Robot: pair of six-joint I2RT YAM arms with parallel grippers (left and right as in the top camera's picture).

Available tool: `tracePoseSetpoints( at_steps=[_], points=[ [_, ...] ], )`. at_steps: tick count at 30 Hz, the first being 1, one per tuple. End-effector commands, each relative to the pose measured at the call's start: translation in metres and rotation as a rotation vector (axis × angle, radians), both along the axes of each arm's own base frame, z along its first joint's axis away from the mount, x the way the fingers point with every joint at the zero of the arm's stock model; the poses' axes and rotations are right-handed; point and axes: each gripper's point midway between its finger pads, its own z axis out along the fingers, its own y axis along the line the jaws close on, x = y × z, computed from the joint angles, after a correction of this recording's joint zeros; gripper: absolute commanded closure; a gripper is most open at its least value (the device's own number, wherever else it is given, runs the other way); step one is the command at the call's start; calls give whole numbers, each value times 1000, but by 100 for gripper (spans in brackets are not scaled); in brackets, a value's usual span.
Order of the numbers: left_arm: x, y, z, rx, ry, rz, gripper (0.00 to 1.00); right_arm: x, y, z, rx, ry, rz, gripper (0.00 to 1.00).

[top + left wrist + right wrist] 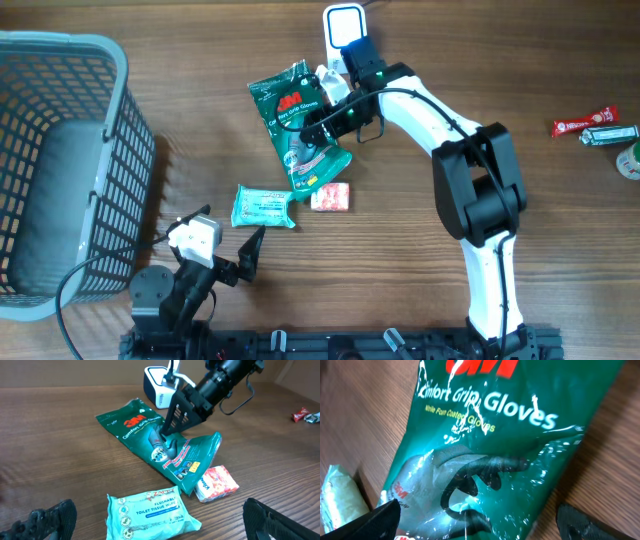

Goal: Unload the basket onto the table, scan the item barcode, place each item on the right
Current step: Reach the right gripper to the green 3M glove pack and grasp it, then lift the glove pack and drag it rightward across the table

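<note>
A green 3M gloves pack lies flat on the wooden table, just in front of the white barcode scanner. My right gripper hangs open right over the pack's lower half, with one finger on each side and nothing held. My left gripper stands open well above the table's near left. It faces a teal pack of toilet wipes and does not touch it.
A small pink-and-white packet lies beside the gloves pack's lower corner. A grey plastic basket fills the left side. Snack bars and a small round item lie at the far right edge.
</note>
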Motion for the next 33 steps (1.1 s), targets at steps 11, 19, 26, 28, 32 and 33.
tracePoseSetpoints(
  at_steps=[11,19,26,28,32,33],
  points=[
    [0,-1,-1,-12,2,-6,0,-29,-12,-93,-316,54,32,96],
    [0,-1,-1,-12,2,-6,0,-12,-76,35,-415,238,-568,96],
    [0,-1,-1,-12,2,-6,0,-82,-106,97,-490,583,-1063,96],
    [0,-1,-1,-12,2,-6,0,-90,-104,89,-521,600,-1061,96],
    [0,-1,-1,-12,2,-6,0,-113,-96,59,-584,645,-1088,95],
    [0,-1,-1,-12,2,-6,0,-123,-99,51,-629,653,-1122,96]
  ],
)
